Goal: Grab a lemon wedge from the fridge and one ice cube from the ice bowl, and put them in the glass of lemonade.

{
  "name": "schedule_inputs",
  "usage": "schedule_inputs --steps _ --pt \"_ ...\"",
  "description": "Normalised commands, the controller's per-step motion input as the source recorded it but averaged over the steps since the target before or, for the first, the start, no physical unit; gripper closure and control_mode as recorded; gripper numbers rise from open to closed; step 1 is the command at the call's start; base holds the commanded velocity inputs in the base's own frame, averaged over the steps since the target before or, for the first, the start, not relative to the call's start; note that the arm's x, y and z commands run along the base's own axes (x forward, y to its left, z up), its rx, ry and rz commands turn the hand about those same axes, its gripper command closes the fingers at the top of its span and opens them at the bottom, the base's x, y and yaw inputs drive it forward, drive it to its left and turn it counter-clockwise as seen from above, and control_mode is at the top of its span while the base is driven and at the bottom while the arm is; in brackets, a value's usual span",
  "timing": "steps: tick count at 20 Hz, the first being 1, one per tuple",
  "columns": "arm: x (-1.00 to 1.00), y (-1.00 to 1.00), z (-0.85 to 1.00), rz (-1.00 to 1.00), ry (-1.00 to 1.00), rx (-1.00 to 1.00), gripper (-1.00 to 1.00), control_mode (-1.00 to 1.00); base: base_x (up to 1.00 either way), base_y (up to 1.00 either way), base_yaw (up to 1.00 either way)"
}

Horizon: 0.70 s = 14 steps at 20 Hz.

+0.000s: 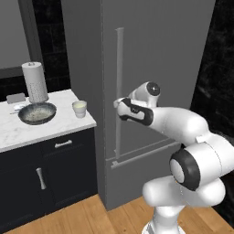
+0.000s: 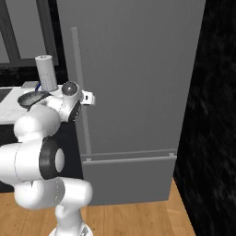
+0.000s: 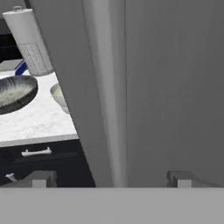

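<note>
Fridge (image 1: pixel 155 68) doors are shut, so the lemon wedge cannot be seen. The long vertical bar handle (image 1: pixel 119 91) is seen running down the door's left edge. The gripper (image 3: pixel 111 178) is held at the handle, about halfway down it, with its fingers (image 3: pixel 40 179) spread wide, one on each side of the bar in the hand view; whether either tip touches the bar cannot be told. Nothing is pinched.

On the marble counter (image 1: pixel 27 130), at 9 o'clock from the gripper in the left base view, the glass of lemonade (image 1: pixel 79 109) is set near the counter's right edge, close to the fridge wall. The ice bowl (image 1: pixel 37 113) is placed just beside the glass, at its 9 o'clock. A white paper-towel roll (image 1: pixel 34 82) is stood upright behind the bowl, at its 12 o'clock. Dark drawers (image 1: pixel 63 144) are seen below the counter.
</note>
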Motion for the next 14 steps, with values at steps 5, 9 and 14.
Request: schedule_inputs --steps 5,9,14 --pt "0.74 0.06 -0.07 0.00 -0.04 0.00 -1.00 -1.00 0.00 0.00 0.00" --pt "0.77 0.14 -0.25 0.00 -0.06 0.00 -1.00 -1.00 0.00 0.00 0.00" --pt "0.83 0.24 -0.24 0.00 -0.03 0.00 -1.00 -1.00 0.00 0.00 0.00"
